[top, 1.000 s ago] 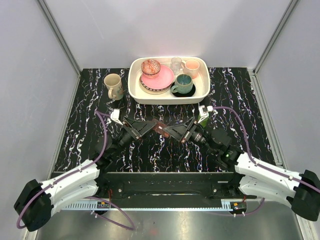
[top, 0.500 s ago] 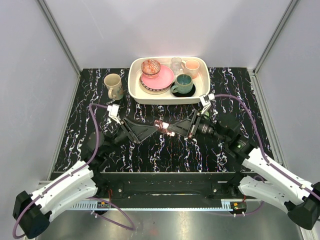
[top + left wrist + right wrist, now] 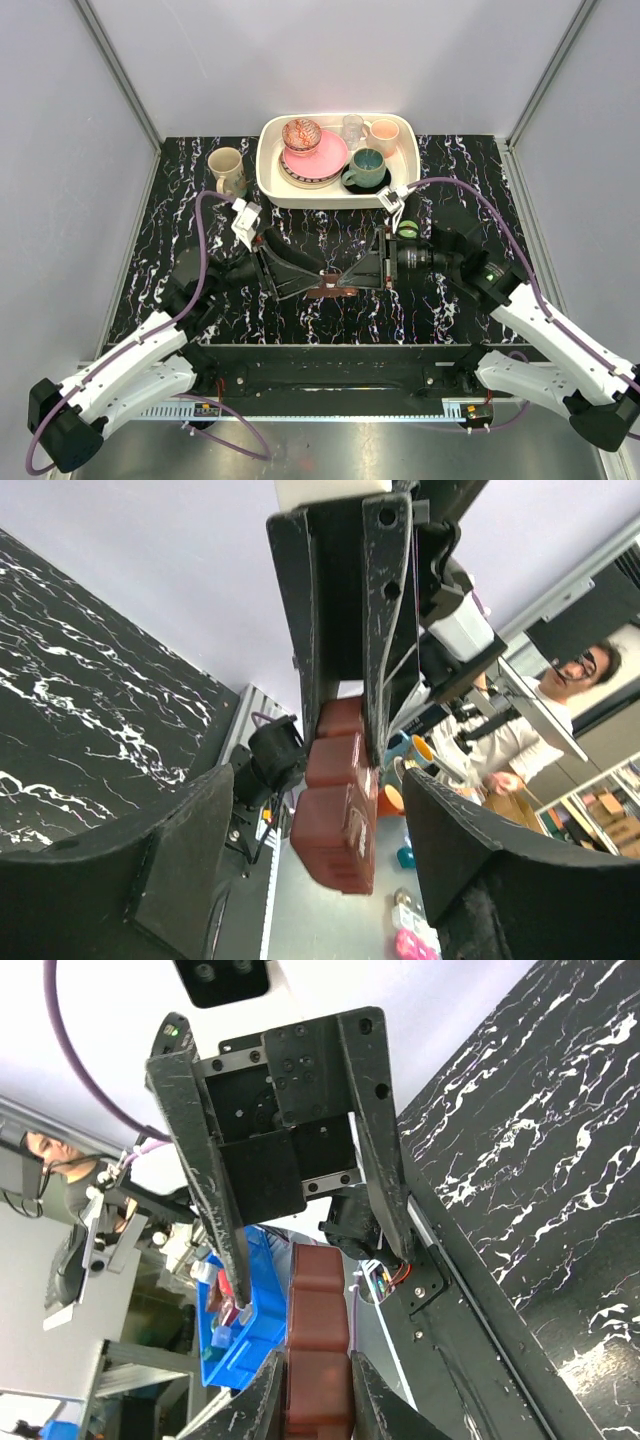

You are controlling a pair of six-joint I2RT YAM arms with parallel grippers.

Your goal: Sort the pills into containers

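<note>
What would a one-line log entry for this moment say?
right end effector: shut on pill case | left end effector: open, facing case

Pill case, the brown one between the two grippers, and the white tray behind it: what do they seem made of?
The pill case looks like moulded plastic, dark reddish-brown and semi-glossy: smooth, rounded lids with soft highlights. The tray looks like glazed ceramic or enamel, glossy off-white with a thick rounded rim; I can't tell which.

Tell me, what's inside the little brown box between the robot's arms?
Only the brown outside of the case, pinched in the right jaws, shows: a row of sections. No pills are visible; anything inside is covered by its walls.
</note>
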